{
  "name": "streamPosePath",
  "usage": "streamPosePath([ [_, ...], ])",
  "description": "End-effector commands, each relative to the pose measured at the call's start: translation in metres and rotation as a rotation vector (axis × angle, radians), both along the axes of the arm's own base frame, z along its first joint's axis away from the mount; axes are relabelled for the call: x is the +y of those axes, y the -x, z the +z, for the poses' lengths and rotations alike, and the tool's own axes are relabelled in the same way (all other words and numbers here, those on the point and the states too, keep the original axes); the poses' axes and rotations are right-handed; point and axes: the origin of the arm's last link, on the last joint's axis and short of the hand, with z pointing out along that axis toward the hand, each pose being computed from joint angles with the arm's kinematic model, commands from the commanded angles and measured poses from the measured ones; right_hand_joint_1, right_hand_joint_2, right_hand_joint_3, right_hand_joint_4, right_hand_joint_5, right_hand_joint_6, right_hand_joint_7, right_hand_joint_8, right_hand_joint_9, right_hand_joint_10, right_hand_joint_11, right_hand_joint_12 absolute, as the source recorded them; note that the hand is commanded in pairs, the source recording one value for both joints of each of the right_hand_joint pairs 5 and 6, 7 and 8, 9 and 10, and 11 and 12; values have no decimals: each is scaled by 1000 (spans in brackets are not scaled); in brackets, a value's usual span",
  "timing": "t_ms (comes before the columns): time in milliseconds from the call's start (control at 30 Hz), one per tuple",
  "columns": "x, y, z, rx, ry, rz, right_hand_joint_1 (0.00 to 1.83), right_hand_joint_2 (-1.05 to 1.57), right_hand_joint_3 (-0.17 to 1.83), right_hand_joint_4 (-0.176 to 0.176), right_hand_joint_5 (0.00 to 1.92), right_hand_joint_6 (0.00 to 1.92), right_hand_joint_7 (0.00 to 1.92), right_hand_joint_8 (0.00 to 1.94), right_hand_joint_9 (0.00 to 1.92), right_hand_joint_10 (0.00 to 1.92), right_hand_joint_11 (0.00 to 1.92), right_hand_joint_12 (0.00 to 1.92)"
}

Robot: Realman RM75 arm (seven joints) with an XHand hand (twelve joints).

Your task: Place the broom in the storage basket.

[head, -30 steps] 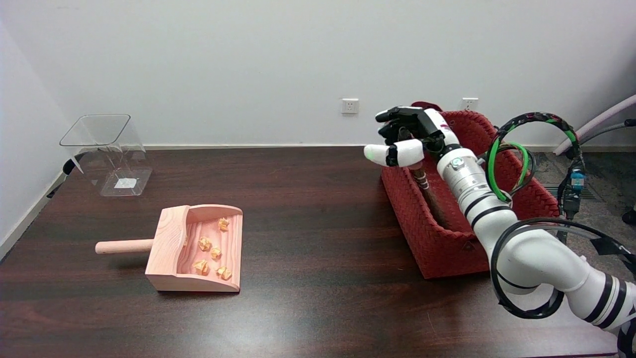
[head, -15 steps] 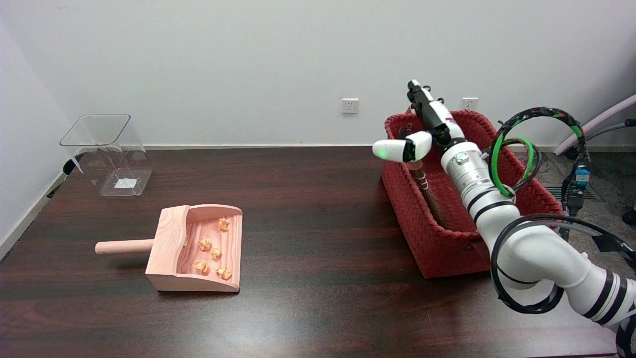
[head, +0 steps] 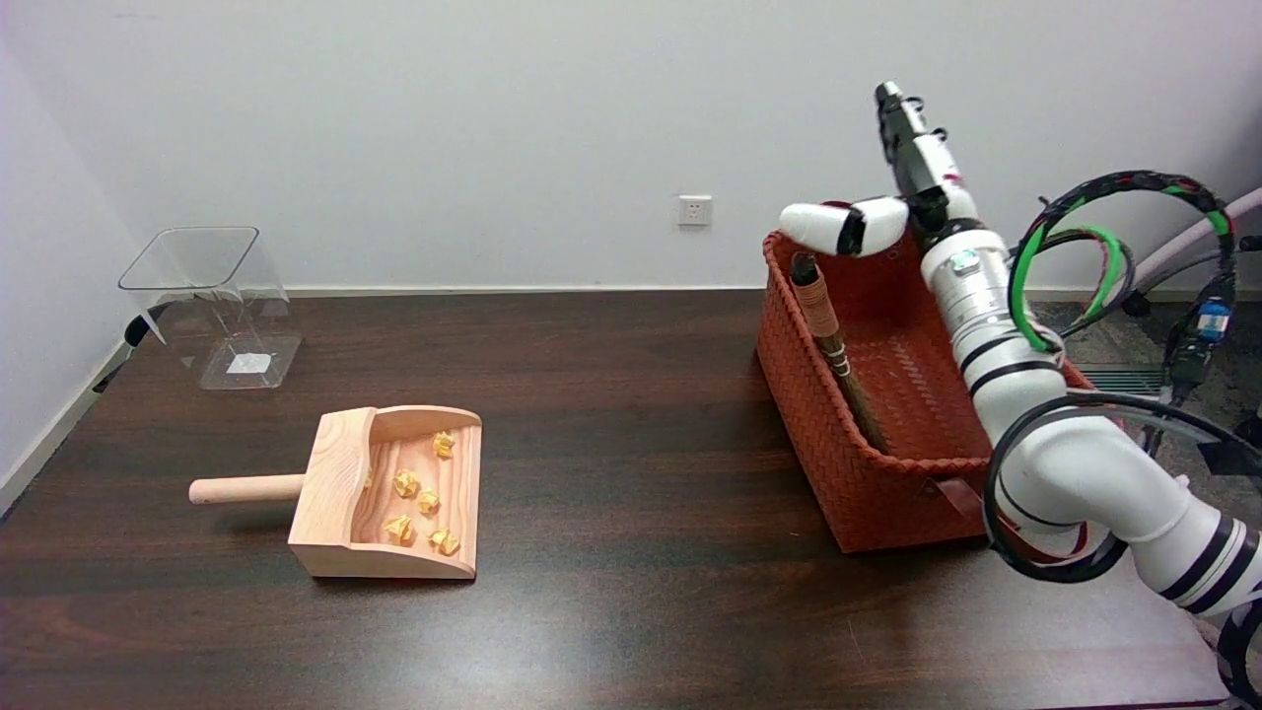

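At right of frame, the broom (head: 836,353) is seen leaning inside the storage basket (head: 838,473), long axis running down-right, below-left of the right hand (head: 892,192), raised with fingers spread, holding nothing.

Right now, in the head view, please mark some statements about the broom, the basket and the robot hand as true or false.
1. The broom lies inside the red woven storage basket, along its left wall. True.
2. The right robot hand is holding the broom. False: it is raised above the basket, fingers apart, holding nothing.
3. The wooden dustpan holds several crumpled yellow paper bits. True.
4. The clear plastic bin stands inside the basket. False: it stands at the table's far left corner.
5. The dustpan's handle points toward the basket. False: it points left, away from it.
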Motion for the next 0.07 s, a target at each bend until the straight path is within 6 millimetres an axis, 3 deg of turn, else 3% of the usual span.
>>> streamPosePath([
  [33, 10, 2, 77, -121, 158, 167, 955, -291, 964, 0, 82, 82, 0, 0, 82, 82, 82, 82],
  [67, 11, 4, 82, -131, 167, 176, 947, -263, 946, 0, 100, 100, 0, 0, 100, 100, 100, 100],
])
